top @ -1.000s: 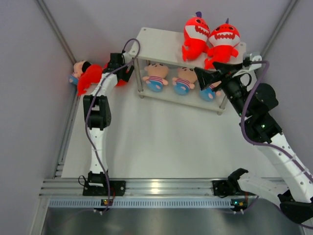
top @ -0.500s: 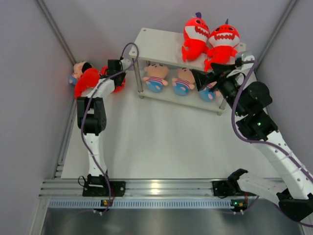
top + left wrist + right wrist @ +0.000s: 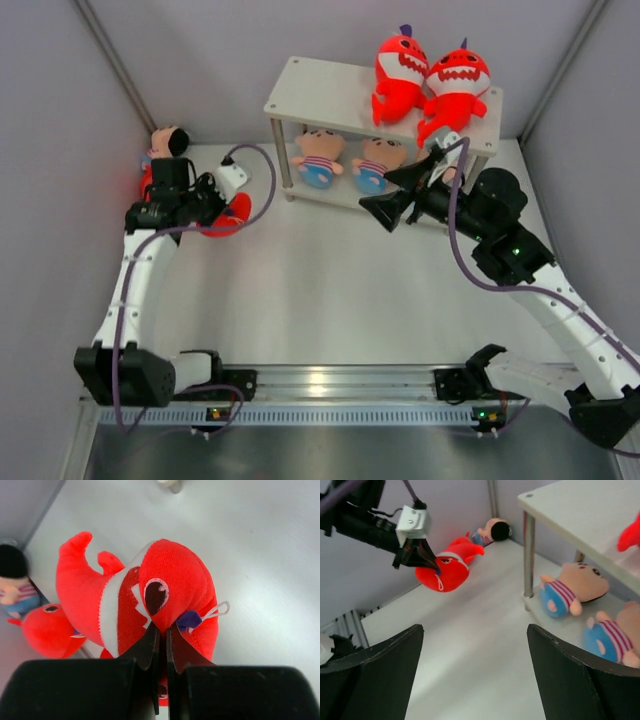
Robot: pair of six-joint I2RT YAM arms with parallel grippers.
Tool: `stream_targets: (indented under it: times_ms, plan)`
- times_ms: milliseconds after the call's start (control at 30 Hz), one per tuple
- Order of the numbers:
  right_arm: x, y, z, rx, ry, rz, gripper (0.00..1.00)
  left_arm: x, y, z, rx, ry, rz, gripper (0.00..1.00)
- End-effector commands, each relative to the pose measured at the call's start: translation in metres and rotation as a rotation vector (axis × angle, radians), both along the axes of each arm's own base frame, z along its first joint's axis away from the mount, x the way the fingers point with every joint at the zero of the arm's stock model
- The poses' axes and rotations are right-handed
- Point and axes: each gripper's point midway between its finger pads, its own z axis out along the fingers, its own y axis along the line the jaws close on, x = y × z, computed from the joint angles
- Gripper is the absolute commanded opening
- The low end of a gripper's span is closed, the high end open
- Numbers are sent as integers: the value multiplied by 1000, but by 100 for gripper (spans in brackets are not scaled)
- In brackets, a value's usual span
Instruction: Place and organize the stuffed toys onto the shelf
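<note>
We see the table (image 3: 320, 290), cut off at its near rail. The shelf (image 3: 320, 95) stands at the far edge. The right end of its lower tier is mostly hidden behind the right arm (image 3: 500, 230), but we can tell that a doll lies there.

Two sharks (image 3: 400, 75) sit touching each other on the right half of the shelf's top tier. Two dolls (image 3: 320, 155) lie side by side on the left and middle of the lower tier.

Left of the shelf, well apart from it, the left claw (image 3: 161, 630) is pressed together, pinching a third shark (image 3: 175, 580) at the purple tuft (image 3: 189, 620) by its eye. We cannot tell whether this shark is clear of the table.

Farther left of the shelf, by the wall (image 3: 60, 150), lie a fourth shark (image 3: 47, 630) and a fourth doll (image 3: 12, 580). Both are cut off in the wrist view, and from above the left arm (image 3: 140, 270) hides most of that shark.

The right claw (image 3: 474, 630) hangs in front of the shelf's lower tier, spread wide and holding nothing.
</note>
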Motion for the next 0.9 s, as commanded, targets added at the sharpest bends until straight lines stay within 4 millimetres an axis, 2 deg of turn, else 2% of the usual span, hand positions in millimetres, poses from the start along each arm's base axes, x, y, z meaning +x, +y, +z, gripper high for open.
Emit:
stream_targets:
  times_ms: [0, 67, 100, 133, 167, 200, 233, 267, 300, 367, 400, 467, 500, 533, 567, 600, 633, 667, 700, 733, 767, 800, 867]
  plan:
    - [-25, 25, -24, -54, 51, 198, 85, -77, -11, -14, 145, 52, -329, 0]
    - [-24, 29, -34, -86, 61, 208, 85, -115, 10, -27, 337, 64, -413, 0]
    - [-24, 29, -41, -119, 46, 216, 85, -119, 21, -27, 504, -4, -536, 0]
    - [-24, 30, -45, -137, 40, 226, 85, -137, 29, -34, 618, -54, -593, 0]
    - [-23, 32, -51, -154, 37, 233, 85, -144, 39, -37, 739, -81, -656, 0]
    - [-23, 33, -55, -175, 24, 242, 85, -146, 48, -31, 950, -145, -794, 0]
    - [-24, 34, -57, -177, 28, 255, 85, -156, 48, -30, 1041, -214, -846, 0]
    - [-22, 36, -60, -200, 5, 261, 85, -158, 42, -25, 1089, -275, -906, 0]
    - [-24, 40, -59, -203, -4, 277, 85, -159, 19, -18, 1093, -409, -1021, 0]
    - [-18, 48, -58, -194, 5, 272, 85, -164, -2, -1, 1109, -566, -1099, 0]
    - [-18, 55, -49, -181, -2, 275, 85, -169, -20, 7, 1110, -678, -1170, 0]
    - [-16, 74, -54, -198, 18, 314, 86, -174, -31, 11, 1105, -753, -1210, 0]
    - [-24, 88, -40, -202, -34, 365, 87, -179, -35, 7, 1107, -781, -1239, 0]
    - [-20, 104, -54, -238, -11, 399, 88, -181, -37, 4, 1110, -786, -1257, 0]
    - [-20, 115, -55, -266, -48, 431, 88, -185, -38, 1, 1121, -789, -1284, 0]
    - [-25, 129, -41, -268, -97, 462, 89, -189, -39, -3, 1112, -787, -1301, 0]
    - [-19, 146, -57, -308, -94, 491, 89, -195, -41, -8, 1080, -772, -1319, 0]
    - [-18, 155, -63, -363, -162, 521, 90, -196, -41, -11, 1080, -767, -1329, 0]
    - [-21, 167, -53, -379, -238, 540, 90, -198, -40, -14, 1073, -759, -1328, 0]
    - [-16, 179, -69, -426, -264, 560, 91, -198, -41, -16, 1064, -757, -1329, 0]
    - [-14, 187, -72, -480, -387, 575, 94, -198, -41, -16, 1057, -756, -1324, 0]
    - [-19, 196, -80, -509, -448, 602, 96, -199, -42, -16, 1050, -757, -1324, 0]
    - [-14, 209, -99, -592, -596, 616, 99, -199, -44, -16, 1033, -764, -1323, 0]
